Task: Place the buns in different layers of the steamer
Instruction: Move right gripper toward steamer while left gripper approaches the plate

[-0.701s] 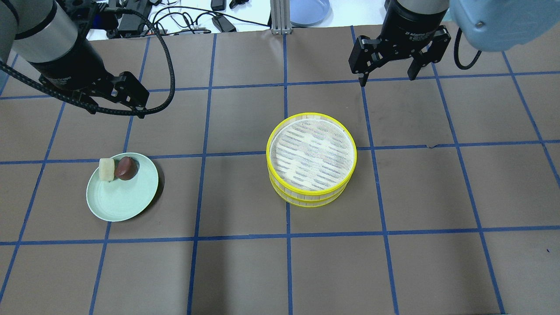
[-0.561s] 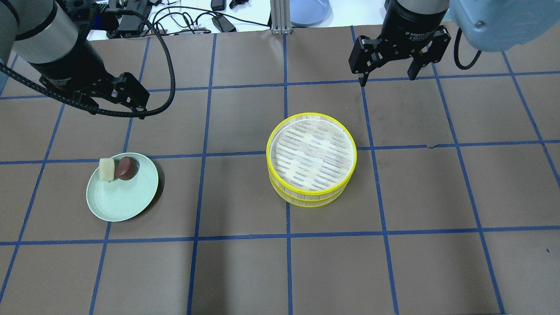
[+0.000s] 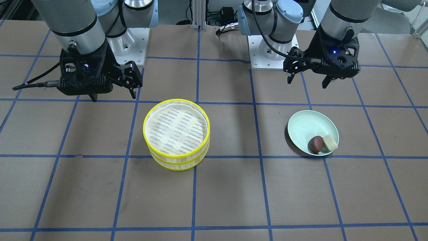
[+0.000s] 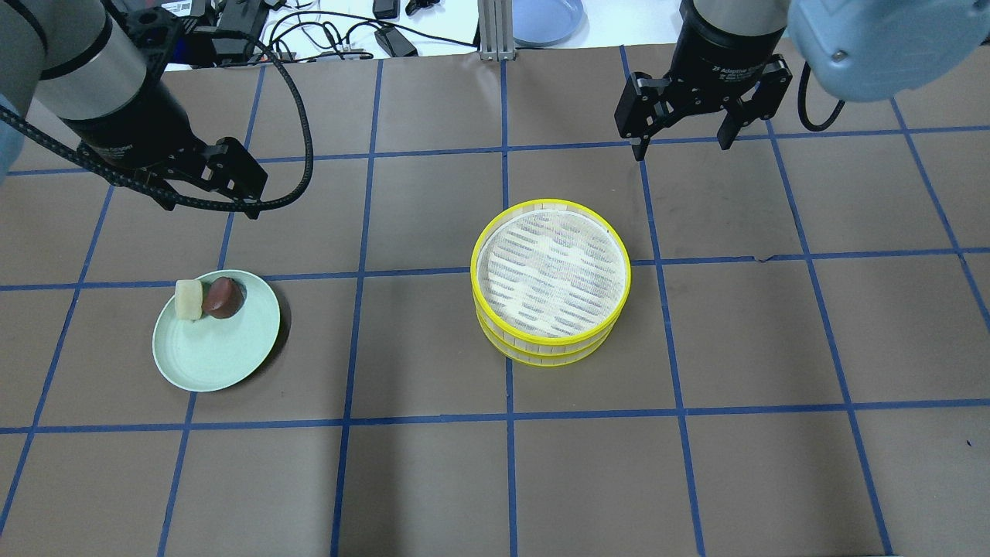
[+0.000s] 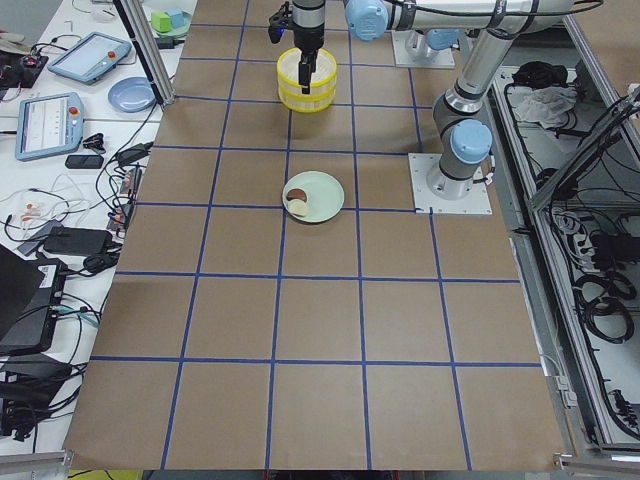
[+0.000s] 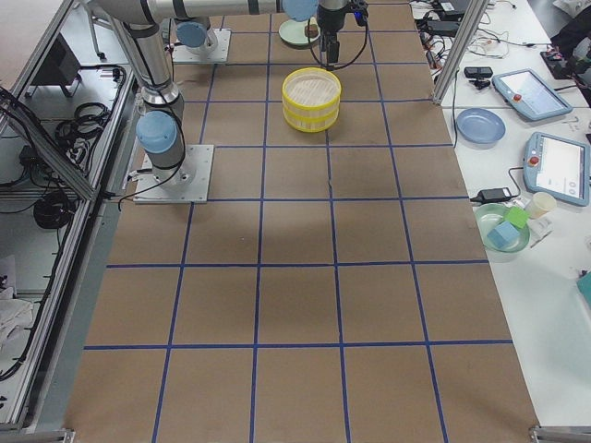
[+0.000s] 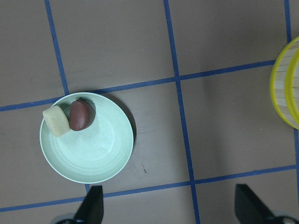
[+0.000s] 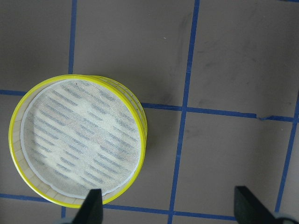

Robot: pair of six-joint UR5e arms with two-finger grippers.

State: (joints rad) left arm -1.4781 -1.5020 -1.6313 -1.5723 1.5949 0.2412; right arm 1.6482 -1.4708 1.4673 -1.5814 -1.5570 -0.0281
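The dark reddish-brown bun and the pale cream bun lie side by side, touching, on a pale green plate at the table's left. They also show in the left wrist view, cream bun left, brown bun right. Two yellow-rimmed steamer layers stand stacked mid-table, and the upper one's floor is bare. My left gripper hangs open and empty above the table beyond the plate. My right gripper hangs open and empty beyond the steamer's right.
A blue plate, cables and an aluminium post sit past the table's far edge. The two arm bases stand on the robot's side. Brown paper with blue tape lines covers the table.
Both arms have come down slightly. Buns, plate and steamer have not moved.
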